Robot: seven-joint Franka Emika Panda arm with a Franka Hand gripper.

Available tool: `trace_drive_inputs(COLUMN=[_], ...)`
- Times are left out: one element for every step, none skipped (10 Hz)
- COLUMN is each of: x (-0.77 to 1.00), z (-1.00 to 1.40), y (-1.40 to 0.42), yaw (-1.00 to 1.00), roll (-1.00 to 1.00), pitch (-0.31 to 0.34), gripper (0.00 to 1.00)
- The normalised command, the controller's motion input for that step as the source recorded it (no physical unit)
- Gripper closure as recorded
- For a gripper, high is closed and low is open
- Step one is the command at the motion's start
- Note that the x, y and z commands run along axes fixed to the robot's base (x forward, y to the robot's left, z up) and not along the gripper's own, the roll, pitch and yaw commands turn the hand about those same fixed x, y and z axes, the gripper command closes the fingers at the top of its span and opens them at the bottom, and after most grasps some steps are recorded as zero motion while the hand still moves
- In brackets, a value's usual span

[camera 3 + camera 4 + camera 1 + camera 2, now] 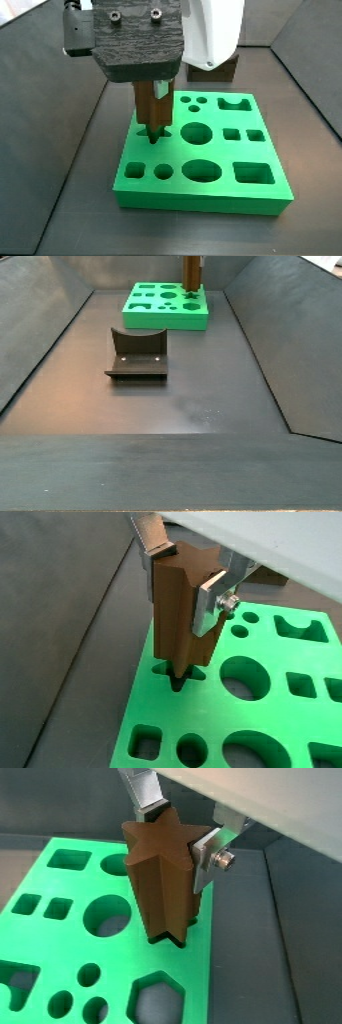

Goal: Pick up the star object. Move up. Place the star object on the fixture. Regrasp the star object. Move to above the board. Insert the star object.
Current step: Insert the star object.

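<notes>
While the gripper (181, 830) holds the star object (163, 883), the fixture (138, 353) stands apart.

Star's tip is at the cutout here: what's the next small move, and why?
Probably a slow push straight down. The gripper holds the star object upright, its lower end just above the star cutout in the board and seemingly aligned, so only the descent remains.
</notes>
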Motion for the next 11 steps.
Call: trace_drive_inputs(x=[0.00, 0.05, 0.02, 0.03, 0.09, 0.16, 0.18, 0.20, 0.19, 0.11, 0.00], z=[-0.34, -0.18, -0.28, -0.35, -0.37, -0.39, -0.40, -0.42, -0.37, -0.50, -0.71], y=[-0.05, -0.05, -0.02, -0.01, -0.01, -0.01, 0.00, 0.00, -0.06, -0.12, -0.11], yaw=[-0.06, -0.02, -0.03, -0.04, -0.02, -0.02, -0.03, -0.03, -0.09, -0.10, -0.11], roll=[0.04, 0.00, 0.00, 0.01, 0.07, 0.09, 0.12, 0.12, 0.08, 0.10, 0.12], pitch=[-0.037, -0.044, -0.070, -0.043, -0.019, 0.000, 0.000, 0.000, 0.000, -0.039, -0.111], gripper=[1.00, 1.00, 1.00, 1.00, 1.00, 1.00, 1.00, 1.00, 1.00, 1.00, 1.00])
